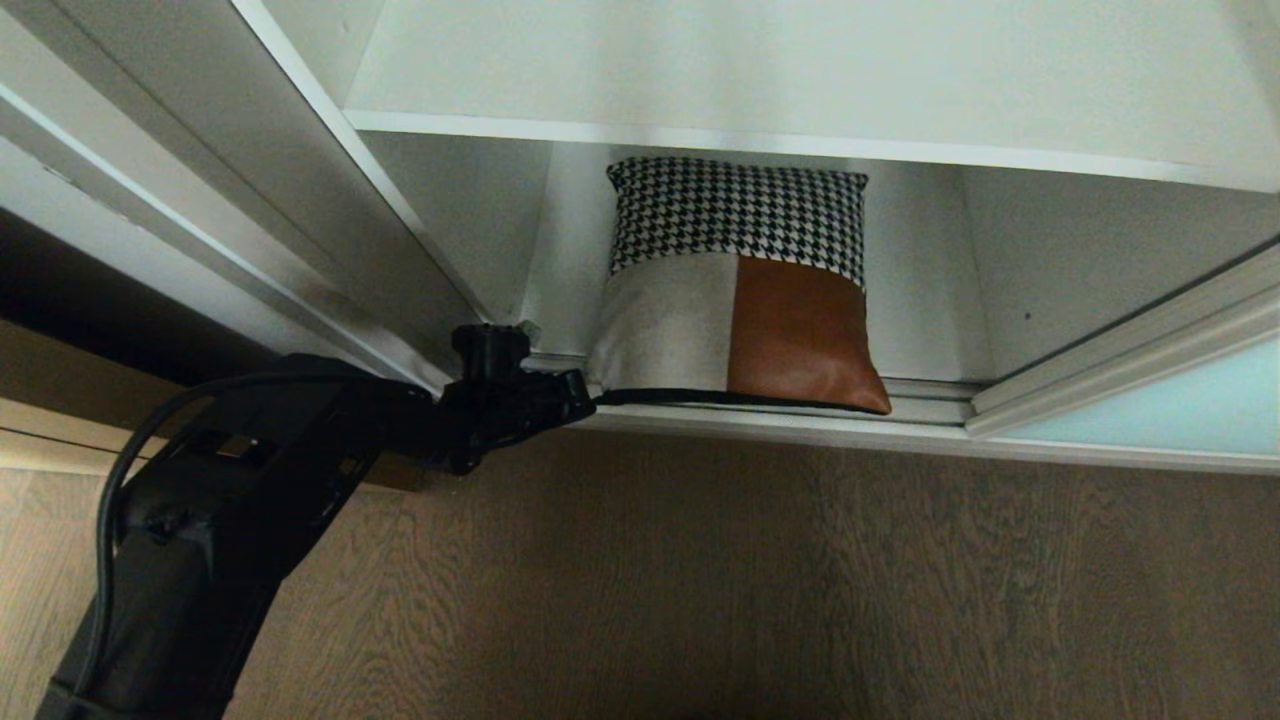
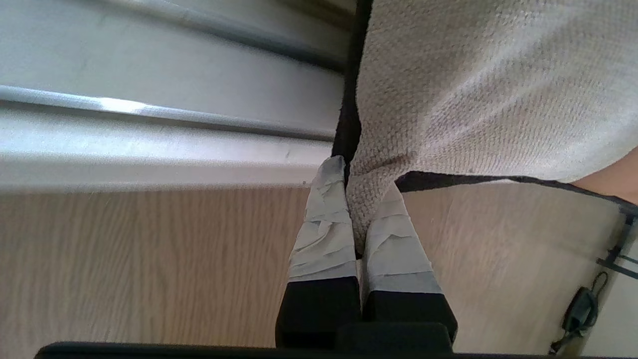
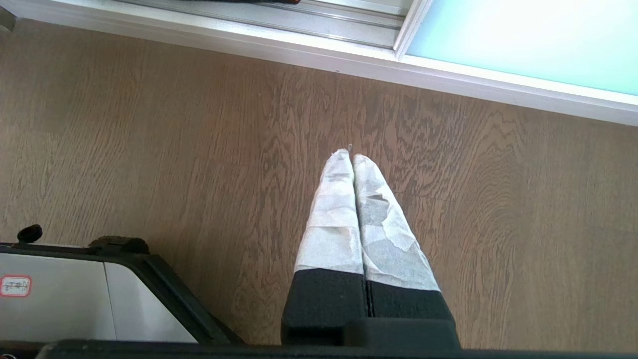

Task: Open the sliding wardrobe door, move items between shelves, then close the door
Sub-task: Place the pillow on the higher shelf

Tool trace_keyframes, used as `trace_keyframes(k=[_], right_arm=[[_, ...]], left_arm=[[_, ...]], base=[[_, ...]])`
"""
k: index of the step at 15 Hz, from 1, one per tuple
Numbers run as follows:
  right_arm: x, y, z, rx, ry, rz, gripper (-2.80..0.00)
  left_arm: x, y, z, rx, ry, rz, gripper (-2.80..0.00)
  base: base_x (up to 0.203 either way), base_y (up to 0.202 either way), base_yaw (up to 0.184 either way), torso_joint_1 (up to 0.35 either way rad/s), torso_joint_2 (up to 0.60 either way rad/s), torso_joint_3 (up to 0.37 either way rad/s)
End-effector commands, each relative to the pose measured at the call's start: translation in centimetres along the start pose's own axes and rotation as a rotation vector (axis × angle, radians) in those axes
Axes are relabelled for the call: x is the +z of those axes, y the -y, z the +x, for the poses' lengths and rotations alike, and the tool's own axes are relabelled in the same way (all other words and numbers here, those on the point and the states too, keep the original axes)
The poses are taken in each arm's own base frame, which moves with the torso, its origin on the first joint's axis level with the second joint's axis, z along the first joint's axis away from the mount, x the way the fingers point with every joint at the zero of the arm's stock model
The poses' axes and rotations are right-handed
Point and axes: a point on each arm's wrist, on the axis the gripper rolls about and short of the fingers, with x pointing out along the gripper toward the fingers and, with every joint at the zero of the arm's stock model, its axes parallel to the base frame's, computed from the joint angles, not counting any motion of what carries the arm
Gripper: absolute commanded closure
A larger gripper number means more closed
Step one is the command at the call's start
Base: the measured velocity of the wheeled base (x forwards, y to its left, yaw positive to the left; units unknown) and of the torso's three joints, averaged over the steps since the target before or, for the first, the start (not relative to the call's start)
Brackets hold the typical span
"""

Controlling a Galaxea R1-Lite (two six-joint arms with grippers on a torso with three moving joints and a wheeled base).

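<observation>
A: Panel status? Sliding wardrobe door point(image 1: 1150, 405) drawn aside at 3 o'clock; opening step complete

B: Cushion point(image 1: 745, 290) lies flat on the bottom shelf point(image 1: 940, 385), at 12 o'clock from centre; left gripper point(image 1: 585, 392), jaws clamped on its lower near corner, at 9 o'clock of it

A: Remaining? Judged: transfer to the upper shelf point(image 1: 800, 70), then closing

B: Right gripper point(image 3: 352, 158) idle over floor point(image 3: 149, 124), jaws together

brown wood-grain floor point(image 1: 750, 580); ridged metal floor track point(image 1: 930, 390); black cable point(image 2: 580, 309)
</observation>
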Motion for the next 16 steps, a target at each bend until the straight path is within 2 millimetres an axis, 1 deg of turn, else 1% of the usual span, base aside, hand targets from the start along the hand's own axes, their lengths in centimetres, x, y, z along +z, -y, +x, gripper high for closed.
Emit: trace_keyframes(k=[1,2,3,4,5,6,7,9,11,13,15,16], right_arm=[[0.9,0.0,-0.3,-0.009,0.028,-0.003,0.0],[2.8,0.1,-0.7,-0.02,0.059,0.004,0.0],[6.0,0.3,-1.3,-0.028,0.082,0.034,0.0],[8.2,0.4,-1.6,-0.033,0.08,0.066,0.0],[9.3,0.4,-2.1,-0.039,0.04,0.083,0.0],[9.2,0.4,-2.3,-0.04,-0.052,0.064,0.0],[9.1,0.4,-1.6,-0.03,-0.129,0.046,0.0],[9.9,0.3,1.2,0.017,-0.242,0.062,0.0],[10.6,0.0,4.2,0.118,-0.335,0.174,0.0],[11.0,-0.3,6.7,0.218,-0.434,0.307,0.0],[10.8,-0.5,9.2,0.27,-0.523,0.373,0.0],[10.4,-0.6,10.8,0.277,-0.564,0.39,0.0]], left_arm=[[0.4,0.5,-0.7,-0.016,0.025,0.009,0.0],[0.3,0.5,-0.6,-0.017,0.026,0.009,0.0],[0.3,0.4,-0.5,-0.018,0.026,0.008,0.0],[0.1,0.4,-0.5,-0.017,0.023,0.007,0.0],[-0.1,0.3,-0.5,-0.018,0.022,0.007,0.0],[-0.1,0.2,-0.4,-0.021,0.028,0.009,0.0],[0.0,0.3,-0.5,-0.023,0.034,0.012,0.0],[0.1,0.3,-0.5,-0.024,0.038,0.013,0.0],[0.0,0.4,-0.6,-0.031,0.05,0.019,0.0],[0.3,0.6,-0.7,-0.037,0.057,0.021,0.0],[0.1,0.5,-0.6,-0.037,0.057,0.021,0.0],[0.1,0.4,-0.6,-0.039,0.062,0.023,0.0]], base=[[0.0,0.0,0.0,0.0,0.0,0.0],[0.0,0.0,0.0,0.0,0.0,0.0],[0.0,0.0,0.0,0.0,0.0,0.0],[0.0,0.0,0.0,0.0,0.0,0.0],[0.0,0.0,0.0,0.0,0.0,0.0],[0.0,0.0,0.0,0.0,0.0,0.0],[0.0,0.0,0.0,0.0,0.0,0.0],[0.0,0.0,0.0,0.0,0.0,0.0],[0.0,0.0,0.0,0.0,0.0,0.0],[0.0,0.0,0.0,0.0,0.0,0.0],[0.0,0.0,0.0,0.0,0.0,0.0],[0.0,0.0,0.0,0.0,0.0,0.0]])
